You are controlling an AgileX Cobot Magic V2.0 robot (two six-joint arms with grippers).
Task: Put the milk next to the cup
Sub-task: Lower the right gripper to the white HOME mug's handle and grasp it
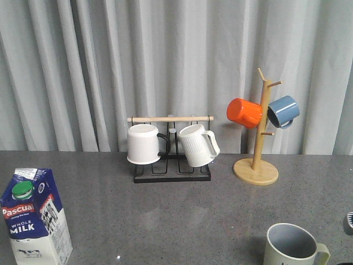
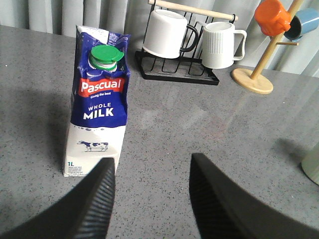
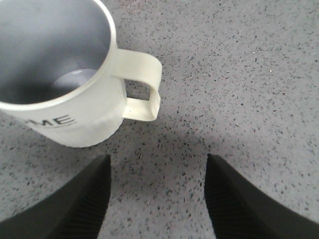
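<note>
- We stand at the very start: the milk sits upright on the grey table at about eight o'clock in the front view, and the cup sits at about five o'clock, well apart from it, so the carton has the whole width of the near table to cross.
- We judge the step in hand to be the right arm's reach for the cup. The left gripper hangs with its fingers part open and nothing between them, just short of the carton's base, which lies toward ten o'clock from it in the left wrist view.
- To take the carton later, we would swing the left fingers toward ten o'clock until the carton's lower white body stands between them, close on the flat sides rather than the folded top, and squeeze lightly, since a carton probably dents.
- The right gripper also stands part open and empty, just beside the cup's squared handle; we would bring it down to the cup.
- Our count, largest first: one milk carton, with one green cap.
- One wooden mug tree at two o'clock, carrying one orange mug and one blue mug.
- One black wire rack at twelve o'clock, holding one plain white mug and one ribbed white mug.
- Five mugs in all, counting the cup.
</note>
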